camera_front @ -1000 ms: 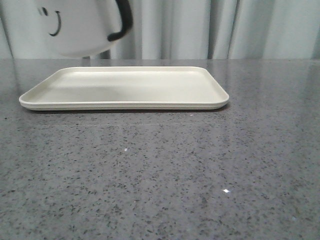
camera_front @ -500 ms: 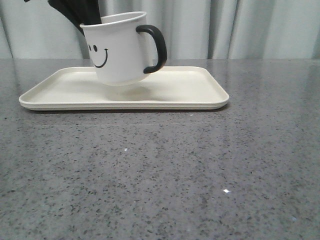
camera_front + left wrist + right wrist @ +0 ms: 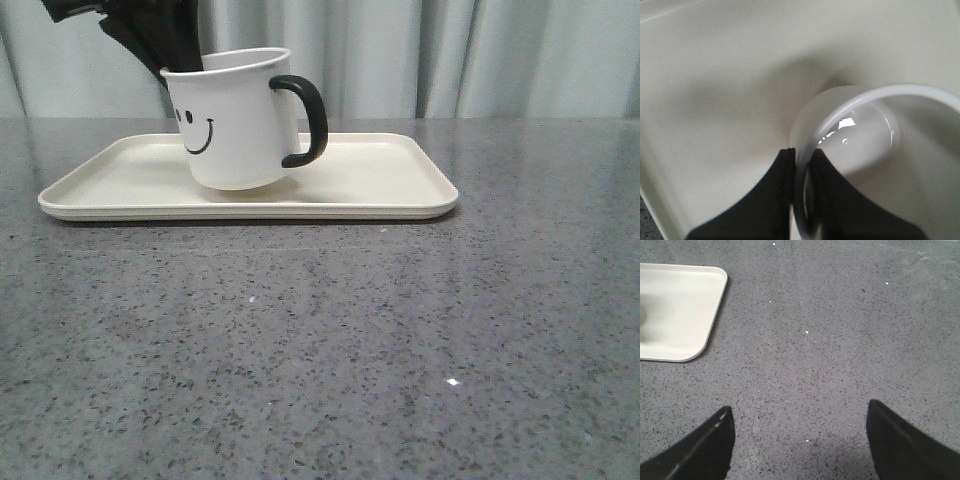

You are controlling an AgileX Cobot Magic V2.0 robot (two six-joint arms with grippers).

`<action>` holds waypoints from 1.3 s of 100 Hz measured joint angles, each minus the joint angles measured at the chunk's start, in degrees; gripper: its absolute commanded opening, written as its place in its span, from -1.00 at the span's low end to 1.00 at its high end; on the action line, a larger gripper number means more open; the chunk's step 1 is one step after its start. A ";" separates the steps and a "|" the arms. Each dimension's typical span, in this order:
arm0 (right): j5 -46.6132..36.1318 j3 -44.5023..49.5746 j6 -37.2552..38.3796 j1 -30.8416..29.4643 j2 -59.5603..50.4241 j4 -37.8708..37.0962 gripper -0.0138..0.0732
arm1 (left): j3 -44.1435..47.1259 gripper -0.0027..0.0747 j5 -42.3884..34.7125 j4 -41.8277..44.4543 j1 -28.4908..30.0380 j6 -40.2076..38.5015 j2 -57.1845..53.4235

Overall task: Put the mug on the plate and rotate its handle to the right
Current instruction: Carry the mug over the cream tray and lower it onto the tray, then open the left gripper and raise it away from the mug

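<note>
**Mug pinched at rim, tilted over plate**

Left gripper [image 3: 801,200]: black jaws pinching the thin white rim of the mug [image 3: 232,120], one finger inside, one outside. Mug glossy, cylindrical, smiley print facing front-left, tilted, base low over or touching the plate [image 3: 400,190]; contact hard to tell. Handle [image 3: 306,120] a glossy black loop, pointing right. Plate cream, matte, rectangular with rounded corners and a low rim; broad bare floor either side of the mug. Left arm mostly cut off at the front view's top edge. Right gripper [image 3: 800,440]: jaws spread wide over speckled grey stone table [image 3: 840,340], just off the plate's corner, tips cropped.
</note>
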 measured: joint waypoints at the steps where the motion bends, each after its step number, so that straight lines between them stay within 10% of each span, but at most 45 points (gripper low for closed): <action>1: 0.00 0.00 0.00 0.00 0.00 0.00 0.59 | 0.00 -0.98 0.00 0.00 0.00 0.00 -0.02; 68: 0.00 0.00 0.00 0.00 0.00 0.00 0.59 | -0.13 -0.97 -0.22 -0.94 0.00 1.94 1.46; 106: 0.00 0.00 0.00 0.00 0.00 0.00 0.59 | -1.17 0.17 -0.22 -2.50 0.00 3.29 1.61; 130: 0.00 0.00 0.00 0.00 0.00 0.00 0.59 | -3.05 0.31 -0.22 -2.50 0.00 3.29 1.61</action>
